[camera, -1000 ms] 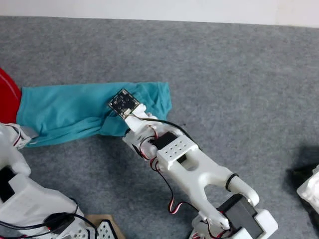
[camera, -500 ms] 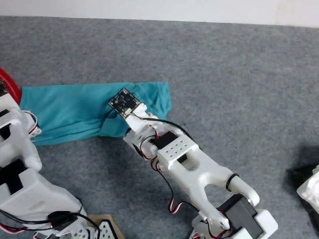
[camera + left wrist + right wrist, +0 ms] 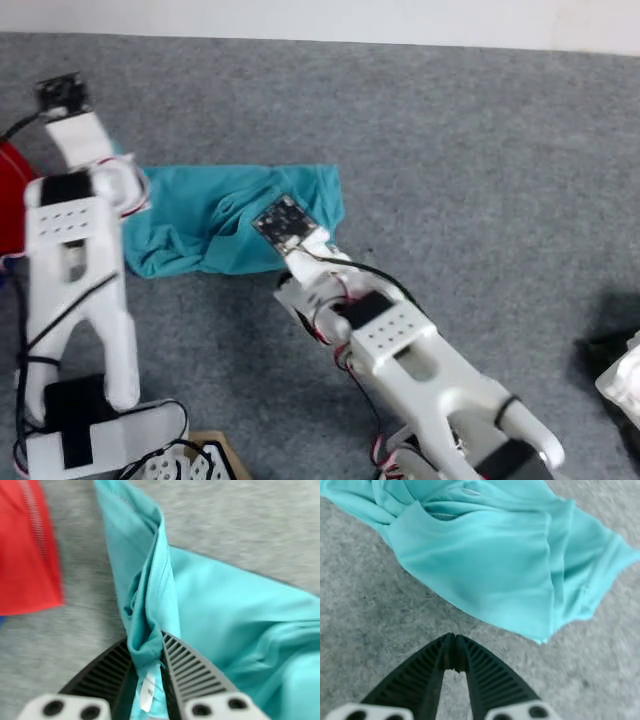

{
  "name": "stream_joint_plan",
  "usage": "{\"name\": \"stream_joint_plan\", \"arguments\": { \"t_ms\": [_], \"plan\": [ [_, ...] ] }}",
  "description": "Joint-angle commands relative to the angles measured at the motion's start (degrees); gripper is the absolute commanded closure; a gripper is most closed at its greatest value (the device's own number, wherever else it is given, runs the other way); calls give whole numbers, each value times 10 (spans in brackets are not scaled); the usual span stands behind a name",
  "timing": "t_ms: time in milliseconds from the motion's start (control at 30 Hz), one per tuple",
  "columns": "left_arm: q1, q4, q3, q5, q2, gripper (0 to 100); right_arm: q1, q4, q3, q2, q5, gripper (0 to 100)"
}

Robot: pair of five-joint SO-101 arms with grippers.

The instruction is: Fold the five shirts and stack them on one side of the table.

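Teal crumpled fabric shirt (image 3: 215, 205) near the grey table's (image 3: 480, 150) left edge is clamped by the left gripper (image 3: 147, 642); the right gripper (image 3: 454, 640) is held together beside it, seemingly empty.

Grey felt tabletop (image 3: 480, 150) meets a white wall (image 3: 400, 20).

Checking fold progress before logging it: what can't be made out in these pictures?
Red cloth: high view, cut off by the frame edge and covered by the left arm; folded or not, unclear.
Teal fabric shirt: its end near the red cloth lies under that arm in the high view; the left gripper covers the pinched fold in the left wrist view.
Dark object: high view, cut by the edge, unidentifiable.
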Motion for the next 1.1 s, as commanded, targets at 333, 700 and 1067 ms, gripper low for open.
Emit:
{"name": "stream_joint_plan", "arguments": {
  "t_ms": [333, 700, 1067],
  "plan": [
    [254, 201, -244, 47, 80, 989, 98, -2, 36, -81, -30, 991],
    [387, 202, -241, 47, 87, 989, 110, -34, 49, -82, -30, 991],
    [422, 202, -241, 77, 143, 841, 162, -33, 44, -83, -85, 991]
  ]
}}
